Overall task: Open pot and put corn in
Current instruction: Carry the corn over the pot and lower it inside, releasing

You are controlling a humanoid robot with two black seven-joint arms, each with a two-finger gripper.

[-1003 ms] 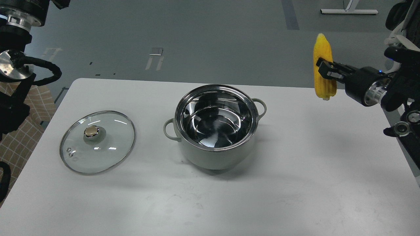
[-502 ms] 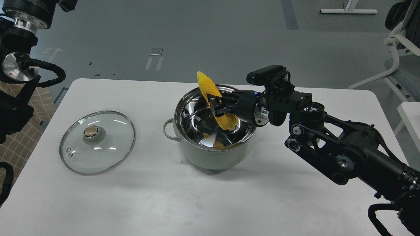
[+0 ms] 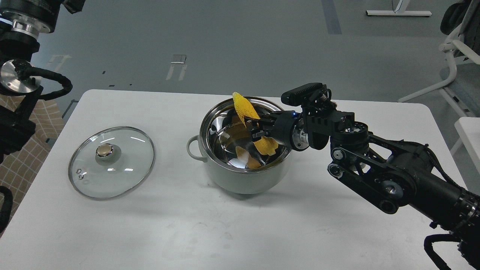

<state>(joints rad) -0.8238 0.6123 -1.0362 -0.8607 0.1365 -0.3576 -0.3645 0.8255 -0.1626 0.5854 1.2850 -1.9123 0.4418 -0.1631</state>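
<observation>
The pale grey-green pot (image 3: 243,180) stands open in the middle of the white table, its steel inside showing. Its glass lid (image 3: 125,159) lies flat on the table to the left, knob (image 3: 104,150) up. My right gripper (image 3: 254,128) reaches in from the right over the pot's rim and is shut on the yellow corn (image 3: 243,107). The corn is tilted, its pointed tip sticking up above the far rim and its lower end down inside the pot. Only upper parts of my left arm (image 3: 18,75) show at the left edge. Its gripper is out of view.
The white table (image 3: 262,232) ends near the lid on the left and near my right arm's base on the right. A white chair (image 3: 455,48) stands off the table at the far right. Grey floor lies beyond the table's far edge.
My right gripper carried the corn from high at the right to over the pot, then lowered it a little deeper in. The lid and pot have not moved.
</observation>
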